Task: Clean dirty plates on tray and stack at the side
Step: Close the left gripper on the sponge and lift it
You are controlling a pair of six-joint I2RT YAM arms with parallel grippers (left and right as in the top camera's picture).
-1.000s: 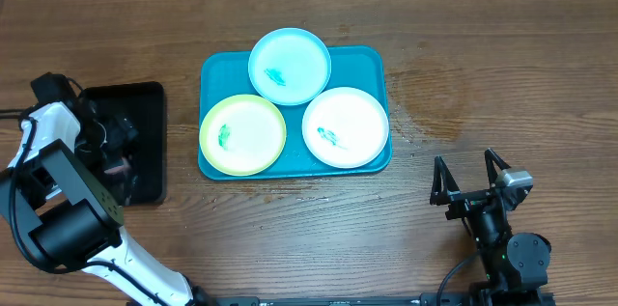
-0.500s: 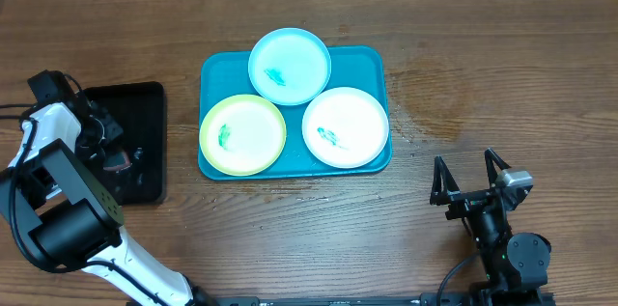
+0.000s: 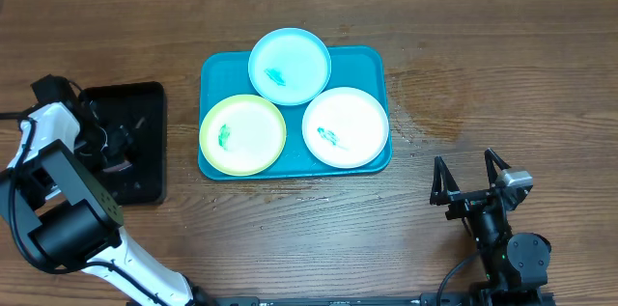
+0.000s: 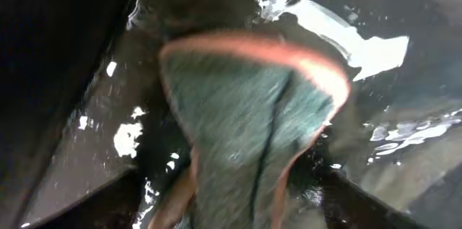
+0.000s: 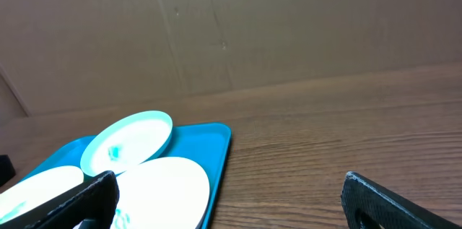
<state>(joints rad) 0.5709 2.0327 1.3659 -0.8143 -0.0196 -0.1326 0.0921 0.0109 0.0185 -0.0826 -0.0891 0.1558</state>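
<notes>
— Why is the left gripper (image 3: 114, 142) down in the black tray (image 3: 150, 98), far left?
— Probably for the wet green-and-pink sponge (image 4: 245, 128); I can't tell if it grips. The right gripper (image 3: 463, 159) idles wide open, lower right. Smeared plates (image 3: 346, 127) sit on the tray (image 3: 214, 63), upper centre.

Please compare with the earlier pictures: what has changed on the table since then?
Only the left gripper moved, shifting slightly inside the black tray over the green-and-pink sponge. The shift is too small to name a direction, and I cannot tell whether it holds the sponge. The blue plate, yellow-green plate, white plate, blue tray and open right gripper stayed as they were.
</notes>
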